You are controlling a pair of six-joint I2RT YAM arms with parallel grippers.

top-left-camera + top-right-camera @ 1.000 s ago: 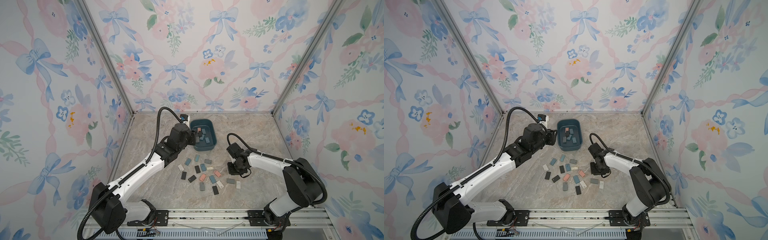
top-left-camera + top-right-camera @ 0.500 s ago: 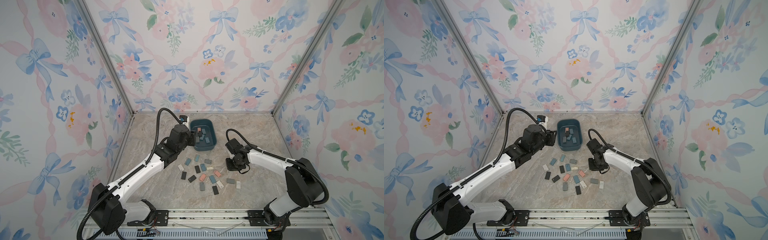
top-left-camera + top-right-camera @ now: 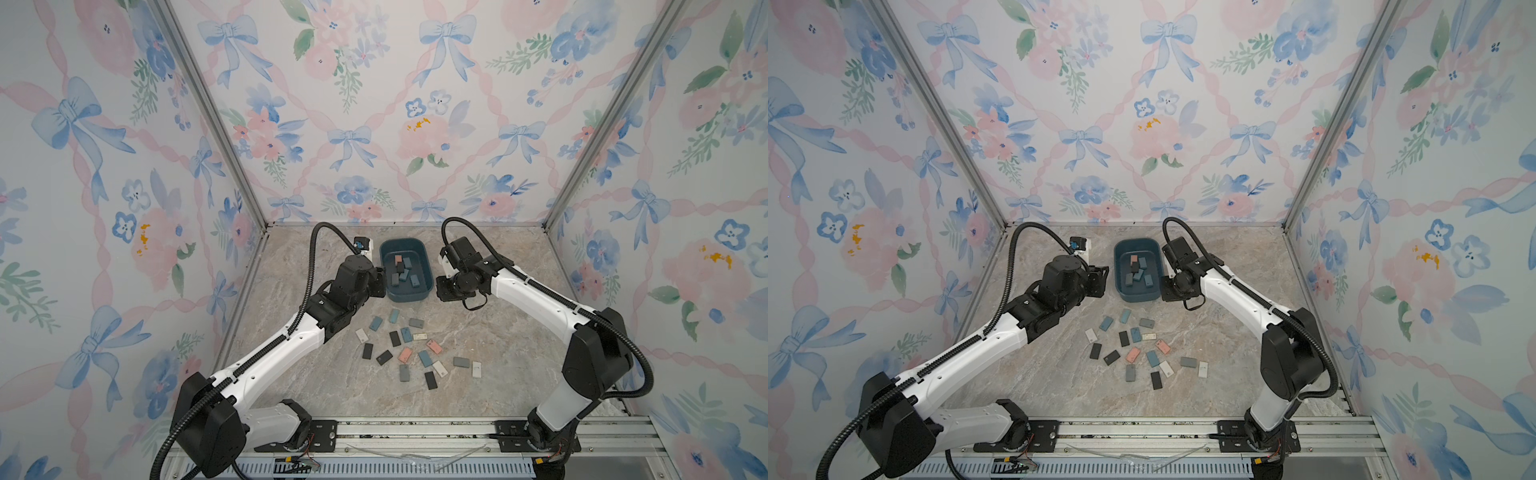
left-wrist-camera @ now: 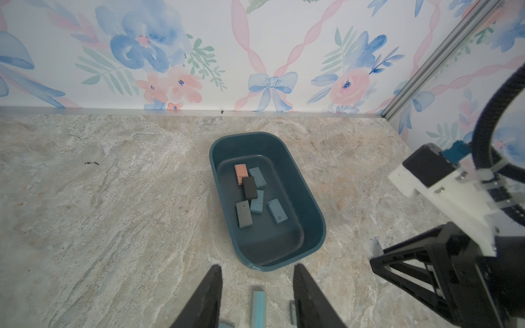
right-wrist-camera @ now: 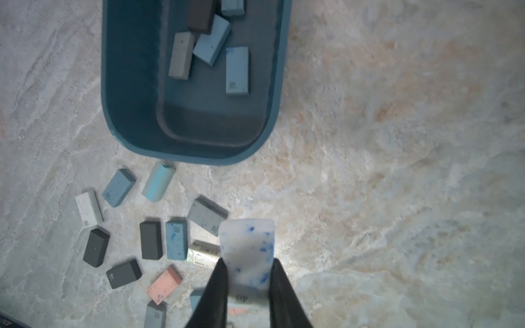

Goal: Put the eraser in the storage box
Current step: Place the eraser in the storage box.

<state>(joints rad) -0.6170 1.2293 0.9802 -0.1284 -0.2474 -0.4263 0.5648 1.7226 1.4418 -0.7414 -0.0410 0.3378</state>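
Right gripper (image 5: 246, 268) pinches a white eraser (image 5: 246, 241) flecked with blue, its rounded end poking past the jaws. This sits low in the right wrist frame, short of the storage box (image 5: 113, 93). In a top view the gripper (image 3: 444, 291) sits just right of the box's lower right corner. Left gripper (image 4: 257, 279) stands spread with nothing clamped, just below the box in the left wrist frame. Six erasers (image 4: 250, 187) lie inside the teal-blue box: three blue, one pink, one black, one grey. Seventeen loose erasers (image 3: 405, 354) lie scattered on the marble tabletop (image 3: 498, 332) below it in both top views.
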